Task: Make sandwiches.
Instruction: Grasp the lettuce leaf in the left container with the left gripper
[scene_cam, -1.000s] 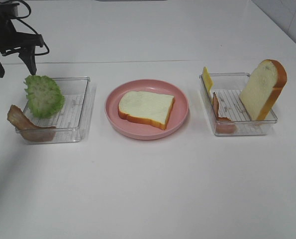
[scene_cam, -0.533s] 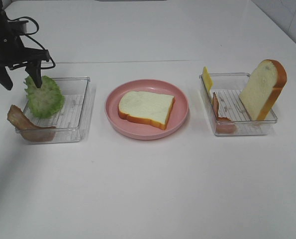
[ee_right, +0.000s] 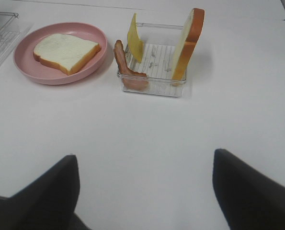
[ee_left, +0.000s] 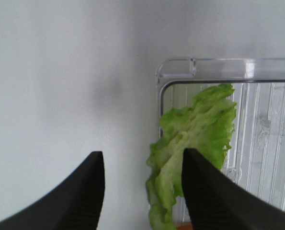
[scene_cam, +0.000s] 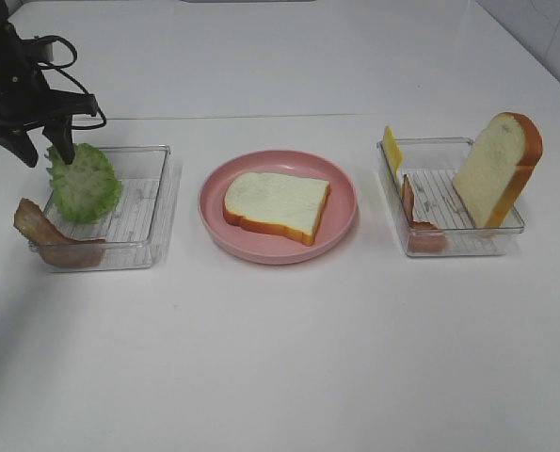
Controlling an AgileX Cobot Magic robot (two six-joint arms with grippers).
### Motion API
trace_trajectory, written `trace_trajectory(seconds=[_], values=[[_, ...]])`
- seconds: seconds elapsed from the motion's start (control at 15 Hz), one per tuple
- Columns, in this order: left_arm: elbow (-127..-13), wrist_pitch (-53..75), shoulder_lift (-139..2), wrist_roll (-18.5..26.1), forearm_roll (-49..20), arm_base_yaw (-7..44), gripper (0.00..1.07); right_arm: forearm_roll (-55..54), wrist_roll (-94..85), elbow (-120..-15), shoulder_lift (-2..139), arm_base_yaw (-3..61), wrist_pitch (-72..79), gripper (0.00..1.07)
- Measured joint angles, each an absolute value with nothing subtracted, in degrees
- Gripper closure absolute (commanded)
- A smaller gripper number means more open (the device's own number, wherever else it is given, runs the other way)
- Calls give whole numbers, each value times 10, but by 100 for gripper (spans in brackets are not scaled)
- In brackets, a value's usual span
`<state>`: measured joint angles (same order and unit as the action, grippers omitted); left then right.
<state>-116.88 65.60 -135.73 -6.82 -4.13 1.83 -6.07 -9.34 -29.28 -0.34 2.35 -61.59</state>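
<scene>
The left gripper (ee_left: 142, 160) is held with its jaws apart, astride the upper edge of the ruffled green lettuce leaf (ee_left: 195, 129), which is propped in the clear plastic tray (scene_cam: 159, 202). The leaf should be pinched deep and lifted clear of the tray wall before being carried to the white bread slice (scene_cam: 275, 202) on the round pink plate (scene_cam: 214, 231).

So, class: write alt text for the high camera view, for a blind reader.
The left gripper, jaws apart, hovers at the top edge of a lettuce leaf leaning in the left clear tray, beside a bacon strip. One bread slice lies on the pink plate at centre; the right tray holds an upright bread slice, cheese and bacon.
</scene>
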Motion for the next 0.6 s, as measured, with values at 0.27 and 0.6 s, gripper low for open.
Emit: trace_trajectory(seconds=[0.27,0.6], values=[[-1169,654,-1357,-68,-47,18,82,-61,-93,-293,-3,23,-616,34],[-1169,649,-1357,-68,-49,18,107,-61,-93,-293,-3,23,-616,34]])
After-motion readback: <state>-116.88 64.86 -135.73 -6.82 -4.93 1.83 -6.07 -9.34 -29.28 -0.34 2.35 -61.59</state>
